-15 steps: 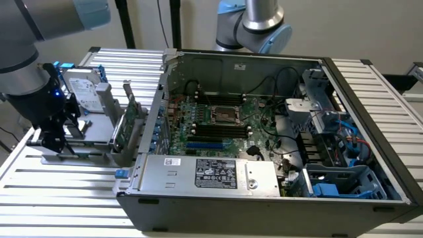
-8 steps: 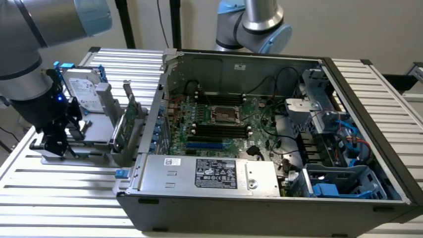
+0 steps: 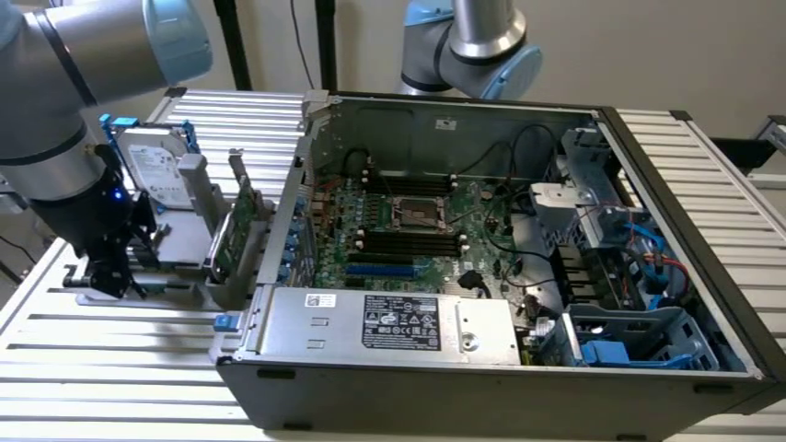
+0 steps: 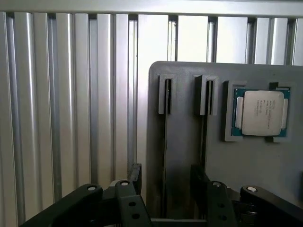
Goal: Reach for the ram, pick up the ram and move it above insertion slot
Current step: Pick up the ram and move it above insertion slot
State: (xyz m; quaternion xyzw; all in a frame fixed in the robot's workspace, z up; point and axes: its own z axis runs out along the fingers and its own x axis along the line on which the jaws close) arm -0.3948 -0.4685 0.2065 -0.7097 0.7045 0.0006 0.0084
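Tool, black and two-fingered, hangs wide open astride the thin ram stick, which stands edge-on and upright in a grooved grey plastic holder, likely so the fingers can close on its flat faces. We find the holder on the ribbed aluminium counter, apart from the long black insertion slot inside the open dark metal computer case; a pale wall stands behind.
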